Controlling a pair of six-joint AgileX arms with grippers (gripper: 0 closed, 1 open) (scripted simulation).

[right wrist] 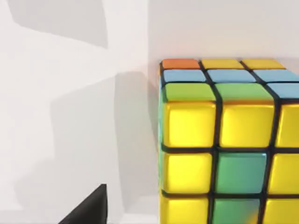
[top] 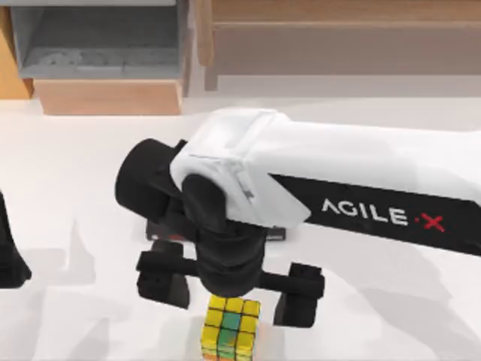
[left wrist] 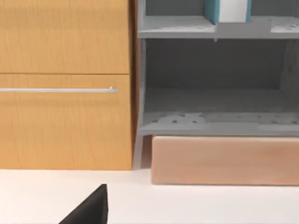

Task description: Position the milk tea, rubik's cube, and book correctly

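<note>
The rubik's cube (top: pixel 231 329), mostly yellow with green and orange squares, sits at the table's front edge; the right wrist view shows it close up (right wrist: pixel 224 149). My right gripper (top: pixel 233 301) hangs open just behind and above it, one black finger on each side and both apart from the cube. A light-blue book (left wrist: pixel 229 10) with white page edges stands on an upper shelf in the left wrist view. The milk tea is out of view. My left arm (top: pixel 9 252) is parked at the table's left edge.
A black book with red lettering (top: pixel 169 233) lies mostly hidden under the right arm. A grey shelf unit (top: pixel 98 45) with a wooden base (top: pixel 109 96) stands at the back left, and a wooden cabinet (top: pixel 338 45) at the back right.
</note>
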